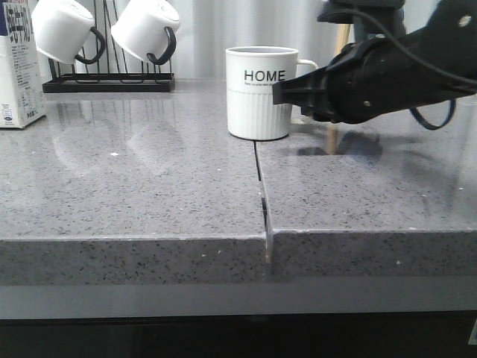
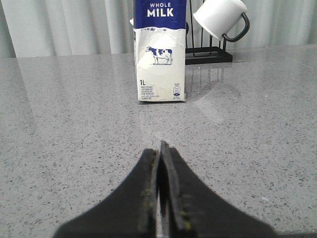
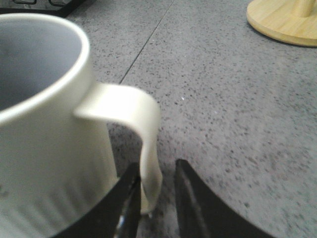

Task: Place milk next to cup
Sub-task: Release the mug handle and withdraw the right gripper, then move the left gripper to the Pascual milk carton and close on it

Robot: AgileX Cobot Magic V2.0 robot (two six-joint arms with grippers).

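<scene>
The milk (image 1: pixel 19 63) is a white carton with a blue top, upright at the far left of the counter; in the left wrist view the milk (image 2: pixel 159 54) stands straight ahead, well beyond the fingertips. My left gripper (image 2: pixel 159 147) is shut and empty, low over the counter. The cup (image 1: pixel 258 93), a ribbed white mug marked "HOME", stands mid-counter. My right gripper (image 1: pixel 287 91) reaches in from the right at its handle. In the right wrist view the cup's handle (image 3: pixel 148 148) sits between the jaws of the right gripper (image 3: pixel 157 166), which is open: one finger touches it, the other stands apart.
A black wire rack (image 1: pixel 108 82) holding two rounded white mugs (image 1: pixel 145 26) stands at the back left, right of the milk. A wooden stand (image 3: pixel 285 20) rises just behind the right arm. A seam (image 1: pixel 261 186) splits the grey counter in front of the cup.
</scene>
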